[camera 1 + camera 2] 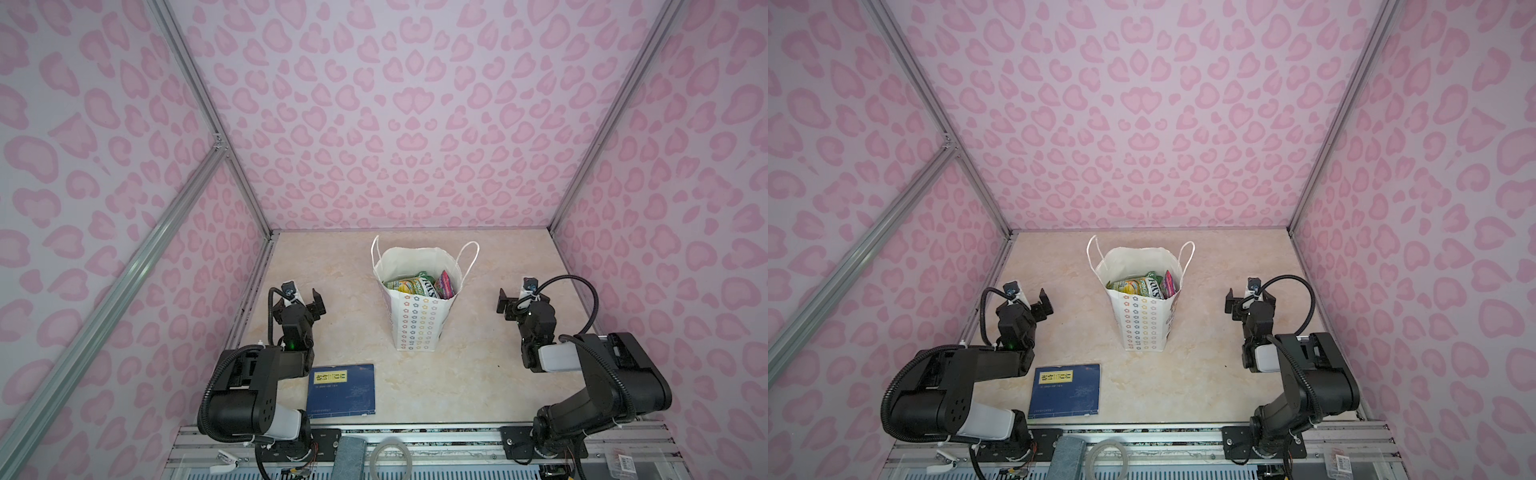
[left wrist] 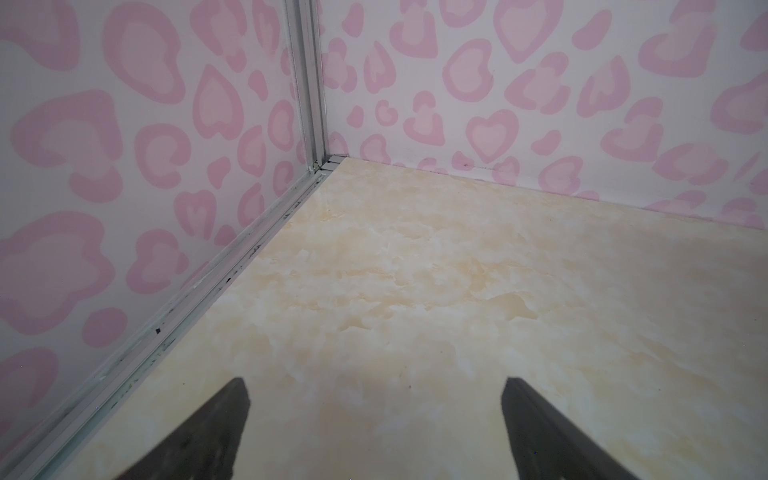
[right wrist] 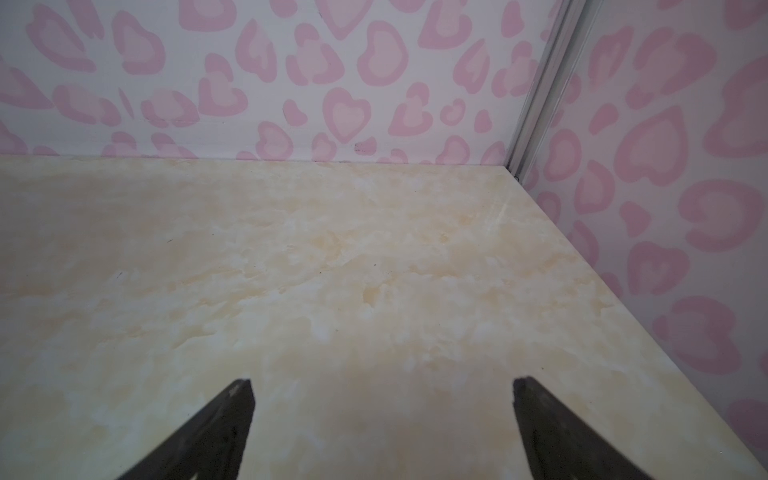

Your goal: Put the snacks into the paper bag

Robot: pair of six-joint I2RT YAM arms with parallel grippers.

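Both the left arm (image 1: pixel 249 386) and the right arm (image 1: pixel 619 382) have blocky matte-black housings, and each has one smooth white link (image 1: pixel 286 420). Ribbed black cable conduit (image 1: pixel 208 399) loops along each arm up to a small black wrist camera (image 1: pixel 289 287). A green light (image 1: pixel 292 345) glows on the left arm. The left gripper (image 2: pixel 374 380) and right gripper (image 3: pixel 382 380) carry dark grey, tapering fingers (image 2: pixel 199 436).

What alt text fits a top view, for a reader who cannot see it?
A white bag stands upright on the table, holding snacks, green-yellow and pink packets showing at its mouth. The left gripper and right gripper hover open and empty either side of it. A blue book lies flat near the left arm's base.
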